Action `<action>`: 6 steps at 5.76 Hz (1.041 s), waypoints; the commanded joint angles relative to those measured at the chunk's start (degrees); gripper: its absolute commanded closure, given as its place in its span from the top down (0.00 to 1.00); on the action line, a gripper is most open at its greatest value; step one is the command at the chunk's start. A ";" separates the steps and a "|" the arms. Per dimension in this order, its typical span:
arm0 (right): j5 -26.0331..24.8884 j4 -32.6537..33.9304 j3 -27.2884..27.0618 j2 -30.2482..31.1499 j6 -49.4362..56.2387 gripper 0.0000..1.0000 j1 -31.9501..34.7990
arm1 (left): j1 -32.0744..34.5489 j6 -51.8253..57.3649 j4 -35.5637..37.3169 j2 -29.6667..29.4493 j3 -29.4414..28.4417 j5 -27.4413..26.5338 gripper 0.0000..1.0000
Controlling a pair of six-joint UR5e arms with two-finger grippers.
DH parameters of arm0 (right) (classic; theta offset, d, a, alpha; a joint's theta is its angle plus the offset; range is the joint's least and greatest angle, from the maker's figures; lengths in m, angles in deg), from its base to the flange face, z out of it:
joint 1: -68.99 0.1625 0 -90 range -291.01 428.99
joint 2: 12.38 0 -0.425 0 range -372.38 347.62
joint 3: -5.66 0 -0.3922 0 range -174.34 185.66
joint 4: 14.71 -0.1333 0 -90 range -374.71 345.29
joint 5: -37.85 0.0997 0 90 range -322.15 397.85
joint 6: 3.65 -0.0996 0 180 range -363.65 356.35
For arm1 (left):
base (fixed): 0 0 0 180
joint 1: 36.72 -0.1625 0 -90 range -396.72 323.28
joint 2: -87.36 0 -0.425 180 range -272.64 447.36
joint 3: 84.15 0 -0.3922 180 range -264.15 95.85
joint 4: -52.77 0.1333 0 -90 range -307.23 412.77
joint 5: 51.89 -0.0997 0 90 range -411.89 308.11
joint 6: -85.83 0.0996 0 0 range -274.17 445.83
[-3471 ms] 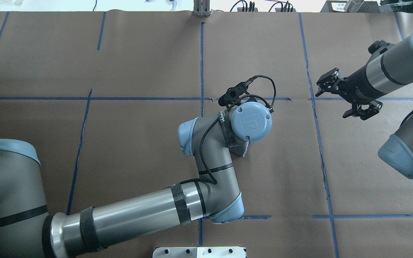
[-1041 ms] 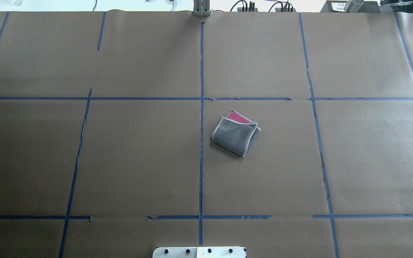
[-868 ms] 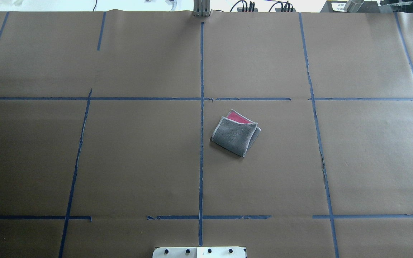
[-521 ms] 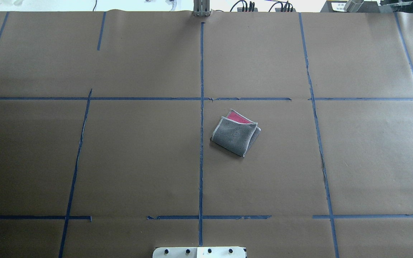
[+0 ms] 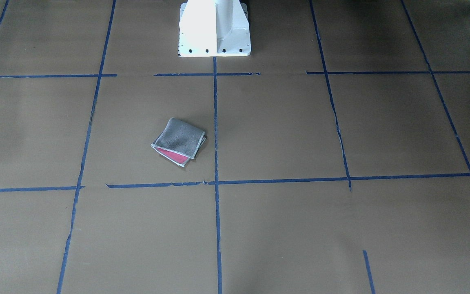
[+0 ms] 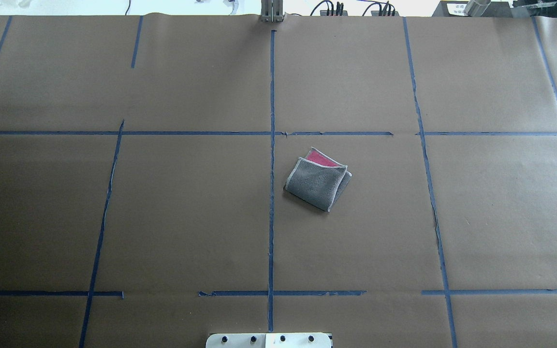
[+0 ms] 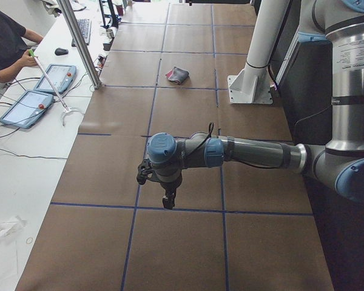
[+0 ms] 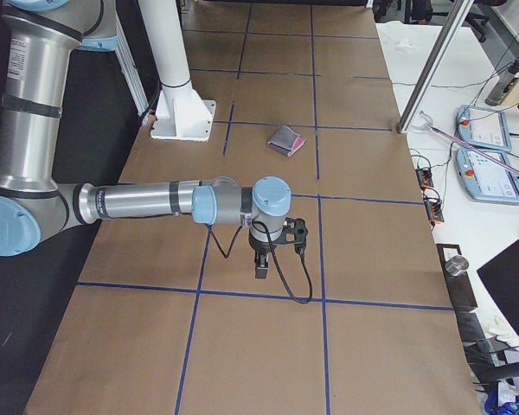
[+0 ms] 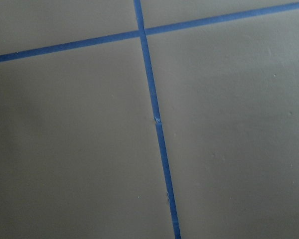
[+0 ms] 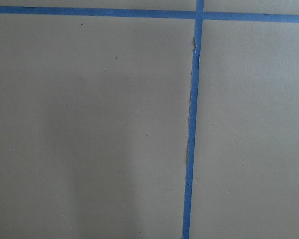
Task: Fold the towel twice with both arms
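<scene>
The towel lies folded small on the brown paper near the table's middle, grey face up, with a pink strip showing at its far edge. It also shows in the front view and both side views. Neither arm touches it. My left gripper points down over the paper far off at the table's left end. My right gripper points down at the right end. Both are open. The wrist views show only paper and blue tape.
The white pedestal base stands at the robot's edge of the table. Blue tape lines cross the paper. A side bench with tablets, a metal pole and an operator lies beyond the far edge.
Since 3.5 s ago both arms have left the overhead view; the left arm had been over the towel. Over the last second the towel has not moved.
</scene>
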 commanded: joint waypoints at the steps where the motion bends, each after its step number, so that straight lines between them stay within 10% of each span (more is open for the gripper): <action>1: -0.13 -0.17 0.30 -0.18 0.06 1.00 0.01 | -0.14 -4.13 -0.58 -0.74 -0.55 0.32 1.00; 6: 0.05 -0.08 2.31 -2.64 -0.03 1.00 0.01 | -0.14 -3.87 -0.41 -0.57 -0.19 -0.29 1.00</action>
